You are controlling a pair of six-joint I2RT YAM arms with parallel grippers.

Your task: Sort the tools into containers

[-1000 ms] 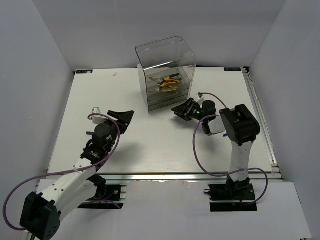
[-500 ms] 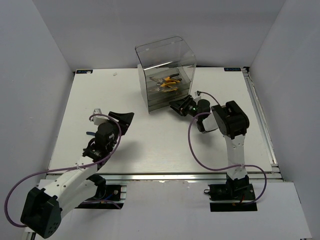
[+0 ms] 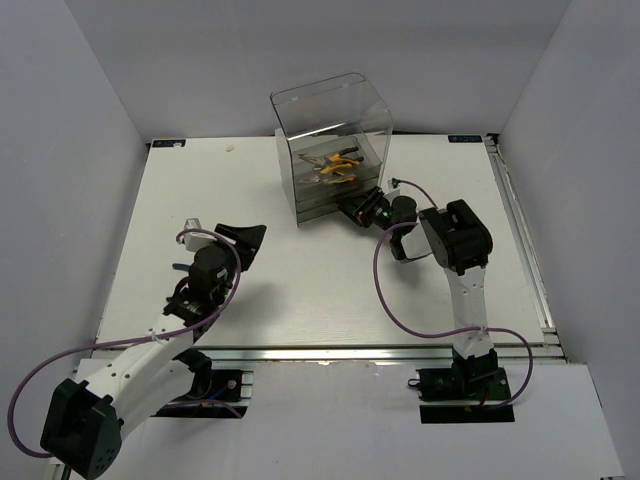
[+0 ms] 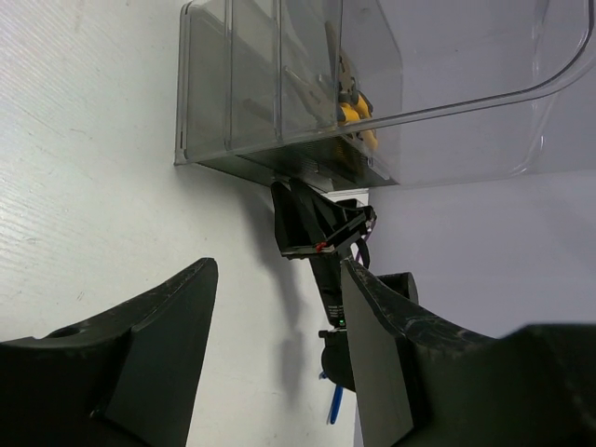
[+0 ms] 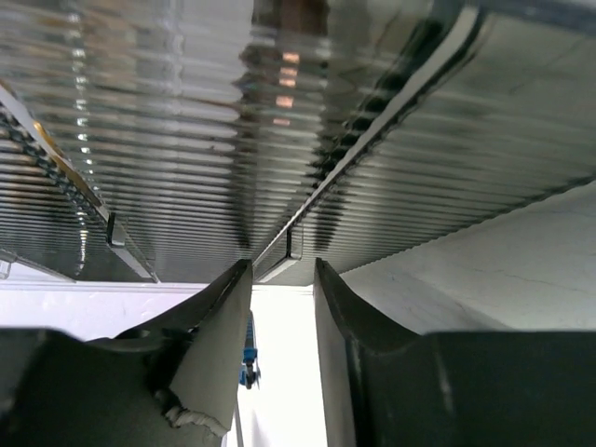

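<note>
when you look from above, the big clear smoky plastic cabinet [image 3: 330, 110] with a rounded top and flat stacked drawers stands at the far middle of the flat white table [image 3: 300, 290]. small yellow-handled tools [image 3: 338, 166] lie inside it. the black two-finger right gripper [image 3: 362, 207] is at the bottom front of the cabinet, touching it or just beside it; i cannot tell which from here. the black two-finger left gripper [image 3: 245, 237] is well apart from the cabinet, so the right arm is much nearer

in the left wrist view, the left gripper's fingers [image 4: 177, 317] are wide apart and hold nothing. the cabinet sits far ahead, and the right gripper points at its lowest drawer

in the right wrist view, the ribbed drawer front fills the picture, very close. its long edge runs on a slant from low left to high right. a small tab [image 5: 293, 244] on that edge sits straight ahead, just past the tips. the fingers have only a thin gap between them, and nothing shows in it

i think the next move is a short push or pull straight along the gripper's own line, on that tab. the table looks smooth, so the cabinet might slide. bare table lies between the two arms, so there is room
</note>
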